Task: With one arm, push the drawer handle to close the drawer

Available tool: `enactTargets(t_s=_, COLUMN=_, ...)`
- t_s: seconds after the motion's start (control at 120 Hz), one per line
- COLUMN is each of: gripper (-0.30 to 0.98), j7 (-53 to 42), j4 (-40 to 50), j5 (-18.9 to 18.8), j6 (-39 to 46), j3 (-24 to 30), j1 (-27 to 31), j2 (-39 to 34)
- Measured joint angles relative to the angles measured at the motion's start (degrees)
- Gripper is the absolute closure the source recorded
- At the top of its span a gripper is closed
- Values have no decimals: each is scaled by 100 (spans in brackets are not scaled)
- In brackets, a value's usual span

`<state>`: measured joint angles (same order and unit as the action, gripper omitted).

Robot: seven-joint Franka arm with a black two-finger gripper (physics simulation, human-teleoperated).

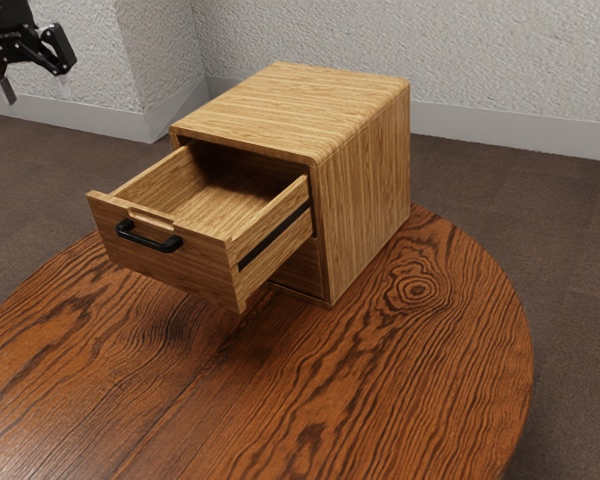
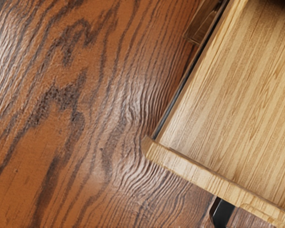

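Claw (image 1: 35, 87) seen raised at the exterior view's upper left, fingers spread apart, nothing gripped, released. Drawer handle (image 1: 148, 240), black, is located lower than the claw and toward the exterior view's right from it, well apart, untouched. It is mounted on the front panel (image 1: 170, 265) of the upper drawer (image 1: 218, 197), just below a shallow notch (image 1: 152, 216) cut in the panel's top edge. Drawer is pulled far out of the wooden cabinet (image 1: 290, 100), on the claw's side of it; not closed. Cabinet body is placed farther from the claw than the front panel, upright on the round wood-grain table (image 1: 380, 380), which is spread out below the claw's level. Black slide rail (image 1: 273, 238) is exposed along the drawer's outer side, the one facing away from the claw in the exterior view. In the wrist view, a front corner of the drawer is seen from above, with the pale inner floor, a dark rail and part of the handle included; tabletop grain is shown beside it.
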<state>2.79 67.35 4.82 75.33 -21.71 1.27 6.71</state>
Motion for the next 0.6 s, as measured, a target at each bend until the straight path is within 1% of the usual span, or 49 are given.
enactTargets(t_s=0.117, gripper=2, j7=20, j4=-65, j5=-1, j6=-32, j3=7, j1=9, j2=-24)
enactTargets(t_s=0.133, gripper=2, j7=23, j4=-207, j5=-3, j6=-44, j3=20, j1=-25, j2=-169)
enactTargets(t_s=0.183, gripper=2, j7=36, j4=-534, j5=-5, j6=-72, j3=94, j1=-238, j2=-882)
enactTargets(t_s=0.233, gripper=2, j7=43, j4=-649, j5=3, j6=-101, j3=156, j1=-449, j2=-1274)
enactTargets(t_s=0.275, gripper=2, j7=48, j4=-626, j5=50, j6=-150, j3=152, j1=-645, j2=-1423)
enactTargets(t_s=0.333, gripper=2, j7=35, j4=-469, j5=105, j6=-290, j3=177, j1=-760, j2=-1513)
enactTargets(t_s=0.4, gripper=2, j7=-42, j4=-189, j5=133, j6=-413, j3=198, j1=-1119, j2=-1513)
enactTargets(t_s=0.433, gripper=2, j7=-52, j4=597, j5=142, j6=-404, j3=266, j1=-1253, j2=-1847)
enactTargets(t_s=0.458, gripper=2, j7=-56, j4=1448, j5=131, j6=-304, j3=416, j1=-1236, j2=-2316)
enactTargets(t_s=0.492, gripper=2, j7=-61, j4=2881, j5=101, j6=-68, j3=834, j1=-865, j2=-3238)
enactTargets(t_s=0.533, gripper=2, j7=-65, j4=4294, j5=88, j6=250, j3=1250, j1=-440, j2=-4148)
enactTargets(t_s=0.567, gripper=2, j7=-68, j4=5322, j5=105, j6=561, j3=1595, j1=-244, j2=-4656)
enactTargets(t_s=0.6, gripper=2, j7=-71, j4=6089, j5=124, j6=833, j3=1907, j1=-109, j2=-4981)
